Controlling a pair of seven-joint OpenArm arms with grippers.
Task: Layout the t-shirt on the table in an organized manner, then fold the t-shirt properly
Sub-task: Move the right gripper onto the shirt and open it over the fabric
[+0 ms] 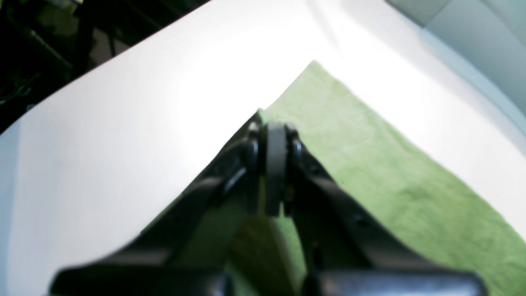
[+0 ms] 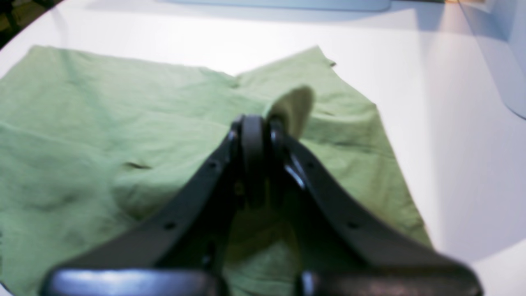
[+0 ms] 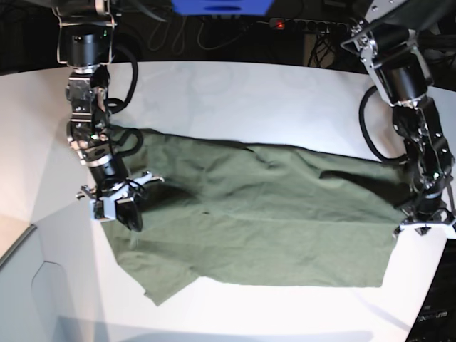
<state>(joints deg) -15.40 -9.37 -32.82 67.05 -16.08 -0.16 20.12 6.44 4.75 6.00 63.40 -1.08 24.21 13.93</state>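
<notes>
The olive-green t-shirt (image 3: 271, 221) lies spread across the white table (image 3: 249, 92), mostly flat with some wrinkles. My right gripper (image 3: 117, 208) is at the shirt's left edge in the base view. In the right wrist view it (image 2: 257, 121) is shut on the t-shirt (image 2: 102, 144), and a flap of fabric sticks up past the fingertips. My left gripper (image 3: 422, 226) is at the shirt's right edge. In the left wrist view it (image 1: 274, 125) is shut on the edge of the t-shirt (image 1: 370, 164), well above the table (image 1: 123, 144).
A grey panel (image 3: 50, 299) sits at the table's near left corner and shows in the wrist views (image 2: 509, 49) (image 1: 472, 24). Cables and a power strip (image 3: 306, 25) lie beyond the far edge. The table's curved edge runs close behind both arms.
</notes>
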